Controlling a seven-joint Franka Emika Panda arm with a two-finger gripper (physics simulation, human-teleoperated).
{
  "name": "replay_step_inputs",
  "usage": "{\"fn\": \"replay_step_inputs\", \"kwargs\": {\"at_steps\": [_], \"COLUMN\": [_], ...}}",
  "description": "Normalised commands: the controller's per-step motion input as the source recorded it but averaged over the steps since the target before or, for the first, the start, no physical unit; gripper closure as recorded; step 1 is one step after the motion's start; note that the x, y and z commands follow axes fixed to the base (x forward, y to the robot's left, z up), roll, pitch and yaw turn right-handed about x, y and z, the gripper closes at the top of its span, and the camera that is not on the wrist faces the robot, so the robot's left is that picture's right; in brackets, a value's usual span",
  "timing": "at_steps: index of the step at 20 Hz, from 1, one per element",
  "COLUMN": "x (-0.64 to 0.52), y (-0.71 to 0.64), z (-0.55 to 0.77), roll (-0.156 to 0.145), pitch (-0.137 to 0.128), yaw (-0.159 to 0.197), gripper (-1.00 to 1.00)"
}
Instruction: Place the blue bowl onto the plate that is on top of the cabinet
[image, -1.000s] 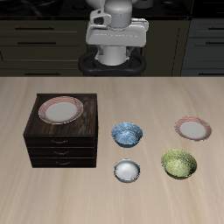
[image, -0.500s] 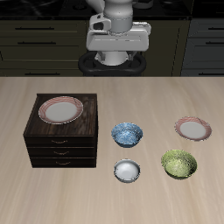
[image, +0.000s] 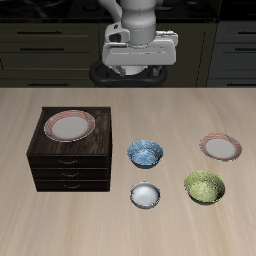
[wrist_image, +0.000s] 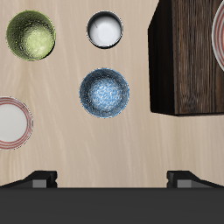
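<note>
The blue bowl, mottled blue and white, sits on the table beside the cabinet; it also shows in the wrist view. The dark brown cabinet has three drawers and also shows in the wrist view. The plate with a reddish-pink rim lies on its top; only its edge shows in the wrist view. My gripper hangs high above the table's back, far from the bowl. In the wrist view its fingertips stand wide apart, so the gripper is open and empty.
A second identical plate lies on the table past the blue bowl, away from the cabinet. A green speckled bowl and a smaller white-grey bowl sit nearer the table's front edge. Dark kitchen cabinets stand behind the robot.
My gripper has shifted a little sideways and slightly lower above the table's back. Nothing on the table has moved.
</note>
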Motion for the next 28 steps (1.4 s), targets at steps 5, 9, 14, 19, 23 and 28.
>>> {"fn": "replay_step_inputs", "kwargs": {"at_steps": [5, 9, 14, 19, 23, 28], "x": [0.31, 0.18, 0.2, 0.1, 0.23, 0.16], "y": [0.1, 0.07, 0.16, 0.19, 0.26, 0.04], "z": [-0.03, 0.04, 0.06, 0.04, -0.01, -0.11], "roll": [-0.004, -0.011, 0.033, 0.023, 0.043, 0.034], "pitch": [0.022, -0.029, 0.002, -0.007, -0.01, -0.003], "yaw": [-0.018, 0.007, -0.017, -0.011, -0.005, -0.008], "gripper": [-1.0, -1.0, -1.0, -1.0, -1.0, -1.0]}}
